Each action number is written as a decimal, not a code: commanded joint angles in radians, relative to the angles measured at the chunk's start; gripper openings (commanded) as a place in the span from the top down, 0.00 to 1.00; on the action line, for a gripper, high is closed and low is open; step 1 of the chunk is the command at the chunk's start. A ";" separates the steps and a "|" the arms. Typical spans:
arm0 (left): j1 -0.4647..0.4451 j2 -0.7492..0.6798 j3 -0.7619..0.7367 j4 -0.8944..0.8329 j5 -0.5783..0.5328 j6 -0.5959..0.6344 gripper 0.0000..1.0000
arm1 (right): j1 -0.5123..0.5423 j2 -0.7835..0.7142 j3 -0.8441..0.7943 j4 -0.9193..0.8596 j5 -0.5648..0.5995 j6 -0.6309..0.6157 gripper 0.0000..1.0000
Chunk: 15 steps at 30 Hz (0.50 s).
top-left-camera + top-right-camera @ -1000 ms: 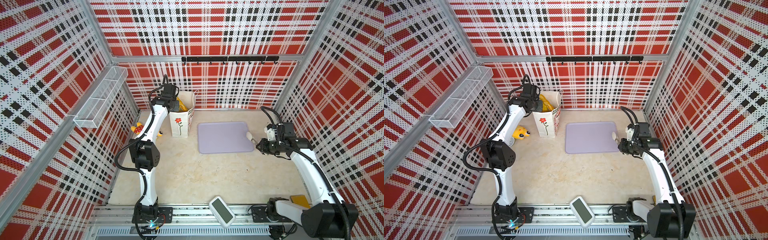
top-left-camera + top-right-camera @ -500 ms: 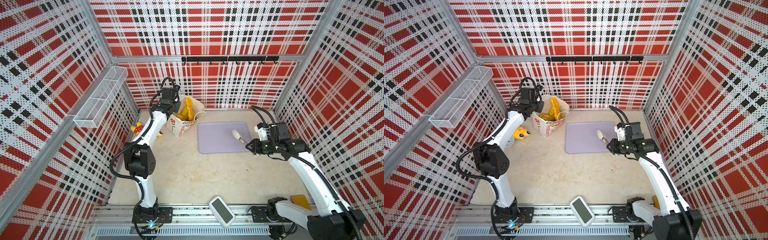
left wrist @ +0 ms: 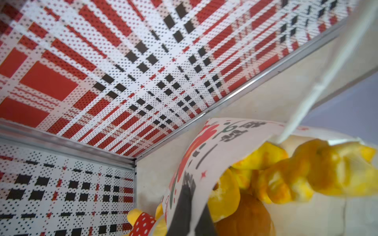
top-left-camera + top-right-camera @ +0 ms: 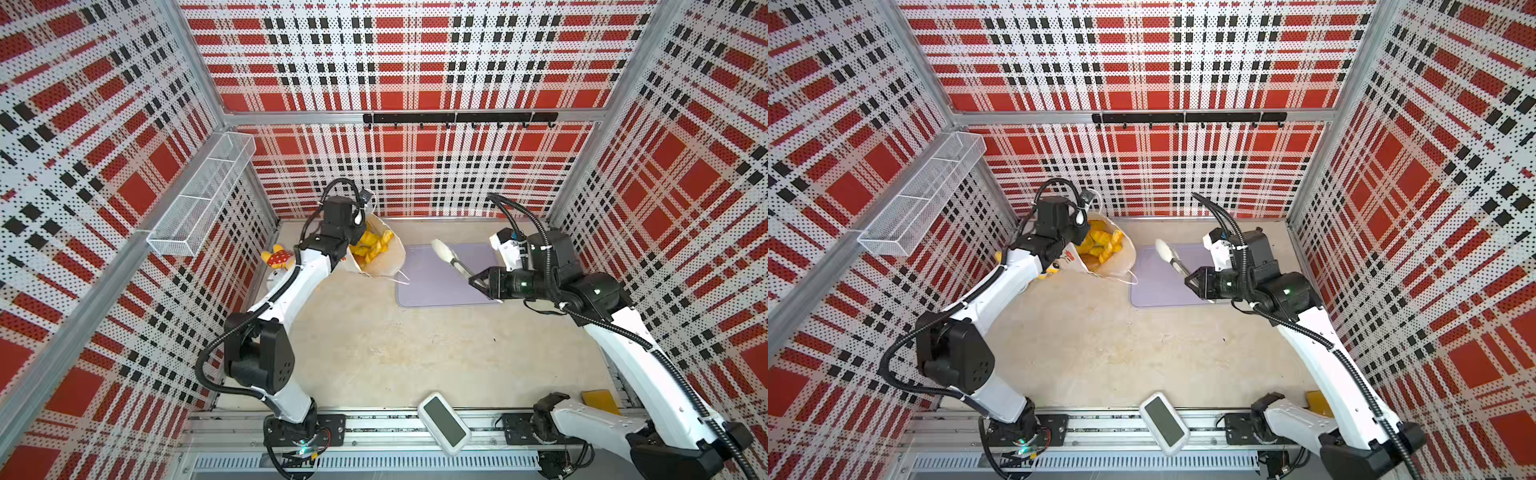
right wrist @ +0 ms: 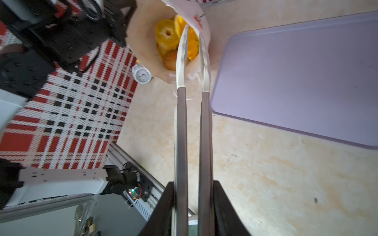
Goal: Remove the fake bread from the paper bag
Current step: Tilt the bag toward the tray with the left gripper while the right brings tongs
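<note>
Tipped since a second ago, the paper bag is leaning mouth-first toward your right claw, which is clamping the tongs. Your left claw is pinching the bag's rim. Fake bread is sitting inside, ahead of the tong tips, becoming reachable.

On your bench, paper bag rear left, fake bread in it, mat right of it, plush toy left.

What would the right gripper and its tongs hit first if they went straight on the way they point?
Probably the paper bag's open mouth and the fake bread inside: the tongs in the right gripper aim there, though depth is unclear.
</note>
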<state>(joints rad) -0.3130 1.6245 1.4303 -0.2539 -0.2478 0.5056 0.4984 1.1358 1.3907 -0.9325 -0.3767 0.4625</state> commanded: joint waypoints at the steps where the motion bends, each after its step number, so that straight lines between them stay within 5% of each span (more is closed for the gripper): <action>1: -0.057 -0.074 -0.050 0.120 -0.038 0.050 1.00 | 0.080 0.038 0.015 0.111 0.026 0.130 0.69; 8: -0.116 -0.097 -0.105 0.104 -0.090 0.011 1.00 | 0.221 0.079 -0.102 0.267 0.127 0.295 0.67; 15: -0.145 -0.088 -0.108 0.060 -0.130 -0.062 1.00 | 0.232 0.121 -0.179 0.372 0.223 0.380 0.66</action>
<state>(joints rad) -0.4507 1.5658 1.3128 -0.2153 -0.3470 0.4900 0.7296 1.2484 1.2076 -0.6933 -0.2298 0.7853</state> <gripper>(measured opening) 0.056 0.342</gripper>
